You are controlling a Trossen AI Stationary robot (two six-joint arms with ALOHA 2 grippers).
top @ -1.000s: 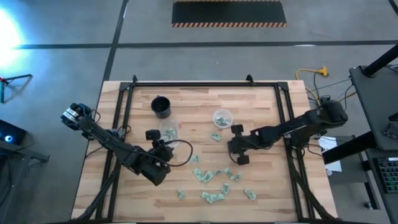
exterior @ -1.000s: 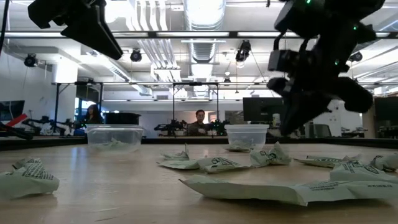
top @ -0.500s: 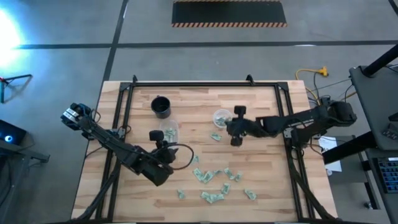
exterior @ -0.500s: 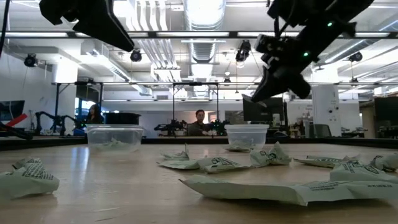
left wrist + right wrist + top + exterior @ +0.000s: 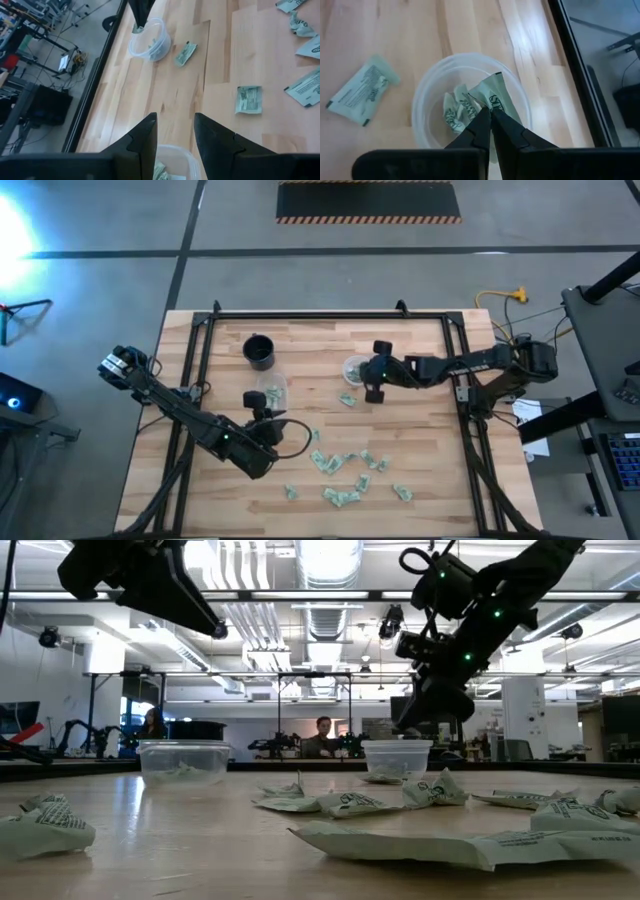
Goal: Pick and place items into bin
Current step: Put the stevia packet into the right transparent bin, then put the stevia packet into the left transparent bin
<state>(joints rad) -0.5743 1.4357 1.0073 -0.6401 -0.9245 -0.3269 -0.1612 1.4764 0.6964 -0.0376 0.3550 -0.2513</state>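
Above clear cup (image 5: pixel 470 102) at table's one o'clock: right gripper (image 5: pixel 487 116) pinching one wrapper (image 5: pixel 496 102), release pending. Left gripper (image 5: pixel 174 127) half-spread, empty. Few binned; many items (image 5: pixel 345 475) remaining toward five o'clock.

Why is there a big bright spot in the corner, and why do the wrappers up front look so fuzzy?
High view: a bright white glare burns out the floor at the left edge, off the light wooden table. Low view: the nearest pale green-and-white crumpled wrapper lies too close to the camera, so it blurs; the ceiling lamp is washed out.
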